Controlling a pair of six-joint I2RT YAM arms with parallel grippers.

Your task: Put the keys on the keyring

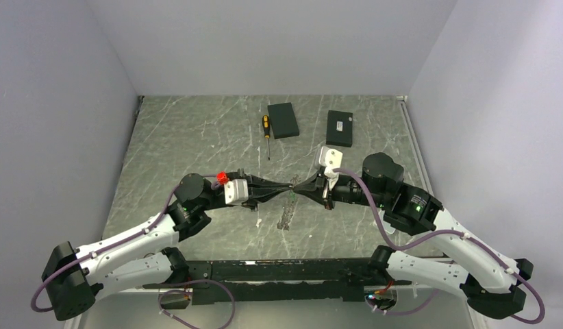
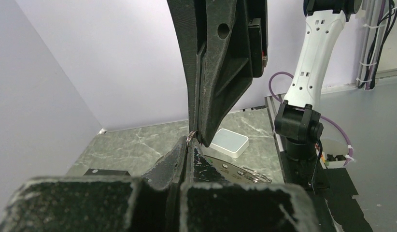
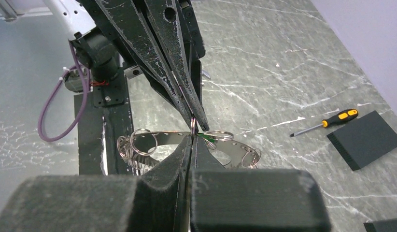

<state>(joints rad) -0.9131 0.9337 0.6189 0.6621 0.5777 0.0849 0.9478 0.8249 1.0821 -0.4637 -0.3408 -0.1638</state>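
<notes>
We have both arms meeting tip to tip over the middle of the tabletop [image 1: 183, 130]. The left end effector [image 1: 281, 186] and right end effector [image 1: 304, 185] each look clenched on the keyring [image 3: 192, 123], and the keys [image 1: 287, 210] hang below it. Most seem strung already, though we cannot tell whether any remain. The screwdriver [image 1: 266, 130], black boxes [image 1: 283, 120] and walls lie well apart, leaving room.

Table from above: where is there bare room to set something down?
Bare: the far-left part of the table, left of the screwdriver, and the strip right of the boxes. Crowded: the middle, where the left hand and right hand pinch the keyring, with the keys below.
</notes>
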